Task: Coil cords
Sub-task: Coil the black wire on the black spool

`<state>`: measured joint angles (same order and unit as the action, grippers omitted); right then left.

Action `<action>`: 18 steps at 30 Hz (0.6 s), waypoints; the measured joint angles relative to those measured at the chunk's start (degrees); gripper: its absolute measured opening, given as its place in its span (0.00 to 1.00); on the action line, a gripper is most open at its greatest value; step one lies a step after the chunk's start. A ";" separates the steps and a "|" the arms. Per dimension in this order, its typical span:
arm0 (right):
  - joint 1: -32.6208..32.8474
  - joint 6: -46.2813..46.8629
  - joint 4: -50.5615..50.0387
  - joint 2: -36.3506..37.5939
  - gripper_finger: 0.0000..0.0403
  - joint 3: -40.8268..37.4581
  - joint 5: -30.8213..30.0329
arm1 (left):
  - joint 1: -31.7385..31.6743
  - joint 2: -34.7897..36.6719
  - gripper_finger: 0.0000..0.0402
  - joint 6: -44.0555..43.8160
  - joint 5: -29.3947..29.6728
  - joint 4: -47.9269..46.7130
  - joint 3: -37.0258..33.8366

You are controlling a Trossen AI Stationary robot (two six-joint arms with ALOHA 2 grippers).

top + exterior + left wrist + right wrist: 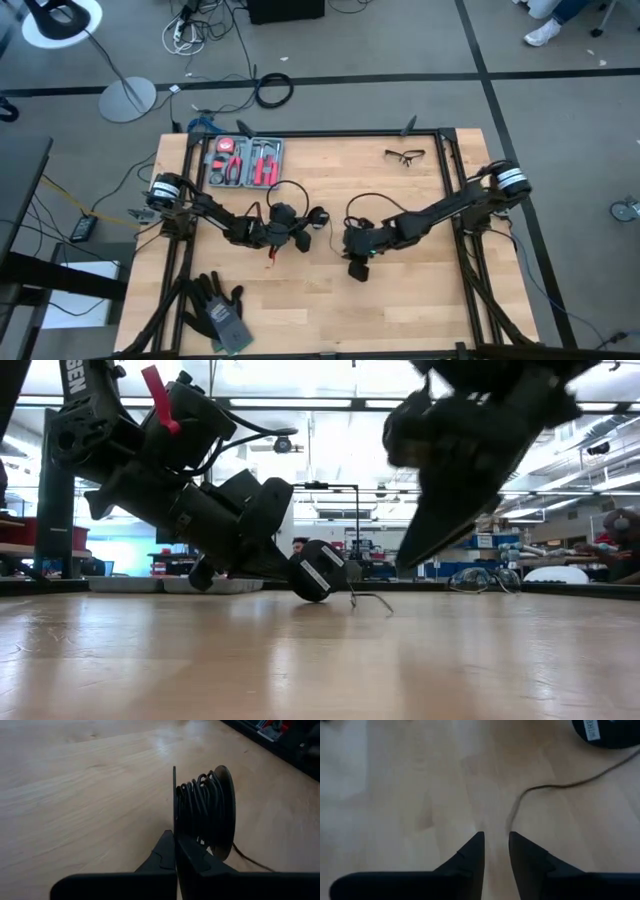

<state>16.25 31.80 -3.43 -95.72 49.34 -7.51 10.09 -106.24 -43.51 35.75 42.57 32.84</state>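
Observation:
The cord is wound in several turns on a small round black puck, which stands on edge near the table's middle. A loose tail of the cord trails across the wood, away from the puck. My left gripper is shut on the puck from the table's left side. My right gripper hangs open just above the bare wood to the right of the puck, its fingers near the tail's end and touching nothing. My left gripper pinches the thin flat rim on one side of the puck between its two shut fingers. The fingers slant down from the table's left. The puck stands on edge with the wound cord beside the fingers; whether its lower rim touches the table I cannot tell.
A tool tray with red-handled pliers sits at the far left of the table. Safety glasses lie at the far right and dark gloves at the near left. Bare wood lies along the near edge.

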 joint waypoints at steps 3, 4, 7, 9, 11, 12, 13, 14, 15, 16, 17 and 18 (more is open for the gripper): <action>1.96 2.25 -6.07 4.35 0.22 0.00 -1.91 | 0.02 -0.02 0.00 0.00 0.00 -0.05 -0.02; 2.89 2.77 -8.24 5.53 0.22 0.00 -4.06 | 0.02 -0.02 0.00 0.00 0.00 -0.03 -0.02; 5.96 3.09 -12.19 7.33 0.22 -0.03 -14.24 | 0.00 -0.02 0.00 0.00 0.00 0.03 -0.02; 7.55 3.06 -10.94 7.03 0.22 -0.63 -20.89 | 0.02 -0.04 0.00 0.01 -0.01 0.08 -0.02; 8.24 2.87 -6.68 5.52 0.22 -1.79 -24.37 | 0.02 -0.04 0.00 0.00 -0.01 0.21 -0.02; 8.28 2.87 -3.70 4.28 0.22 -2.35 -24.73 | 0.02 -0.04 0.00 0.00 -0.02 0.30 -0.02; 8.28 2.86 -0.86 2.82 0.22 -2.87 -24.64 | 0.02 -0.06 0.00 0.00 -0.02 0.32 -0.02; 8.10 2.66 1.55 1.24 0.22 -3.04 -24.49 | 0.02 -0.07 0.00 0.02 -0.02 0.41 -0.04; 7.99 2.37 4.62 -0.51 0.22 -3.04 -24.29 | 0.02 -0.07 0.00 0.02 -0.02 0.50 -0.04; 7.87 1.75 7.25 -2.03 0.22 -3.04 -24.02 | 0.02 -0.07 0.00 0.02 0.00 0.52 -0.04; 7.73 0.52 9.75 -3.44 0.22 -3.04 -24.01 | 0.02 -0.07 0.00 0.02 -0.01 0.52 -0.04; 7.58 -0.69 12.54 -4.84 0.22 -2.99 -23.96 | 0.02 -0.07 0.00 0.02 -0.02 0.52 -0.04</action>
<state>23.83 31.11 9.11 -100.55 46.35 -31.48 10.11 -106.30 -43.48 35.73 43.10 32.80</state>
